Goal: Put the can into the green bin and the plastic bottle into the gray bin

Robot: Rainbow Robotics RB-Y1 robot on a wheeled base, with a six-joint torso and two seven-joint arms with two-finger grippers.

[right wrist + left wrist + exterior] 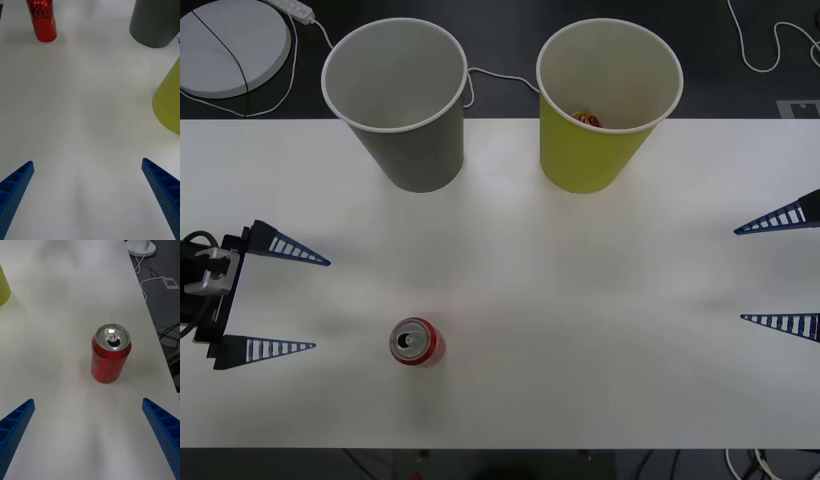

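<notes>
Nothing is binned yet, as far as I can judge. The left gripper (290,305) hangs spread wide and empty at the table's left edge, near the can (416,342), which stands upright. Behind stand the gray bin (415,140), then the green bin (590,155), something small inside it. The right gripper (770,275) waits far right, spread, empty.

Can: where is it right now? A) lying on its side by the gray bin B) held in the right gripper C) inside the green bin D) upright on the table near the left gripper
D. The can stands upright on the table, silver top up, just ahead of the open left gripper; the right gripper is open at the far side, holding nothing.
</notes>
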